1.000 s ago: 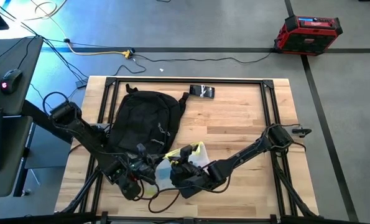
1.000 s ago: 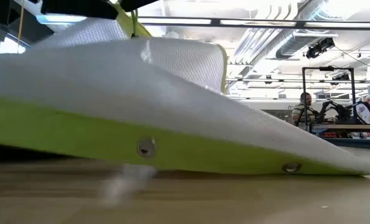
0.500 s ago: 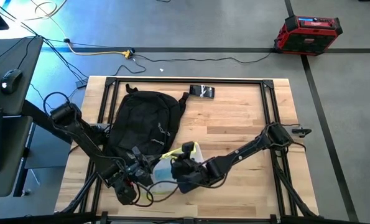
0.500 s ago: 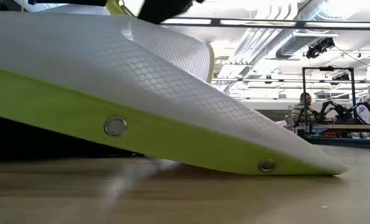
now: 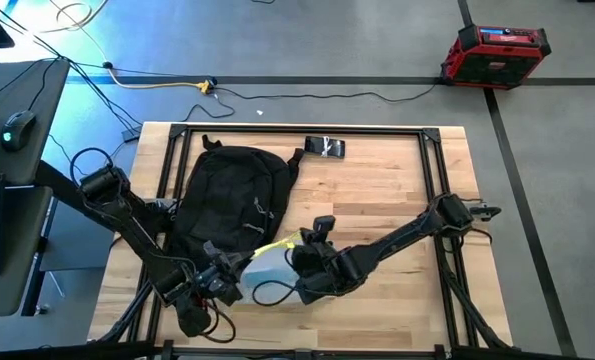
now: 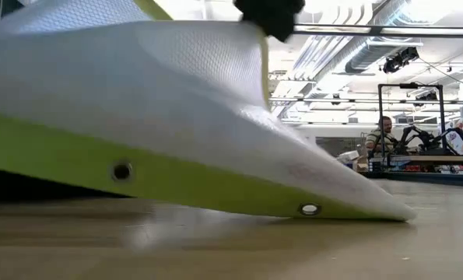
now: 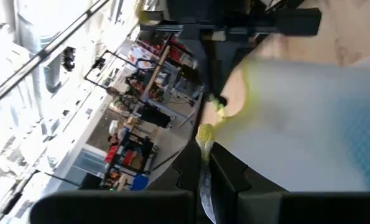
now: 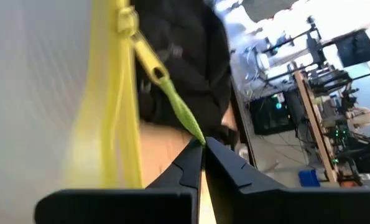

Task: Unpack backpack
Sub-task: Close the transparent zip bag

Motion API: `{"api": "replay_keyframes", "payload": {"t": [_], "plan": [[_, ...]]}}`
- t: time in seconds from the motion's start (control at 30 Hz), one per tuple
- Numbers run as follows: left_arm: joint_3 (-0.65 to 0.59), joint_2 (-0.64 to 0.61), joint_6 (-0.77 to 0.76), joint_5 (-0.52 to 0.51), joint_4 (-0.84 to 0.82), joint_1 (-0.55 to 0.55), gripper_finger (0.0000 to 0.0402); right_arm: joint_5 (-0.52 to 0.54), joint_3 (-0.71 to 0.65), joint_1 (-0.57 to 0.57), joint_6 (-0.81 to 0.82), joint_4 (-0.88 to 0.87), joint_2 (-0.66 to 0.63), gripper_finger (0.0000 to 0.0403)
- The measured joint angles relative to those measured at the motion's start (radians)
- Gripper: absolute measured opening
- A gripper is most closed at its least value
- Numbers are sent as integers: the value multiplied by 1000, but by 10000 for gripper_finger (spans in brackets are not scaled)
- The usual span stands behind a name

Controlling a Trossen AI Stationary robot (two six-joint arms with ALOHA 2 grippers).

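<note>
Both grippers, right clamped on the pouch's zipper pull and left pinching its edge, look set to unzip it next, beside the backpack.

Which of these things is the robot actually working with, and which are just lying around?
Part of the job:
- large black fabric backpack
- white mesh pouch with yellow-green trim, beside the backpack
- left gripper, fingers shut on the pouch
- right gripper, fingers shut on the pouch's yellow-green zipper pull

Just lying about:
- small dark flat object on the wooden table
- red case on the floor
</note>
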Motion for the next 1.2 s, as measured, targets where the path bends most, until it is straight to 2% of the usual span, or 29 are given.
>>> {"api": "replay_keyframes", "payload": {"t": [0.17, 0.33, 0.53, 0.83, 1.2], "plan": [[0, 0, 56, -59, 48, -27, 0, -66, 0, 17, 80, -164, -17, 0], [0, 0, 94, -66, 70, -31, 0, -43, 0, 54, 162, -288, -38, 0], [0, 0, 103, -66, 66, -31, 0, -71, 0, 115, 246, -388, -88, 0], [0, 0, 112, -65, 66, -32, 0, -216, 1, 227, 422, -592, -121, 0], [0, -2, 180, -64, 76, -35, 0, -247, 22, 356, 487, -597, -142, 0]]}}
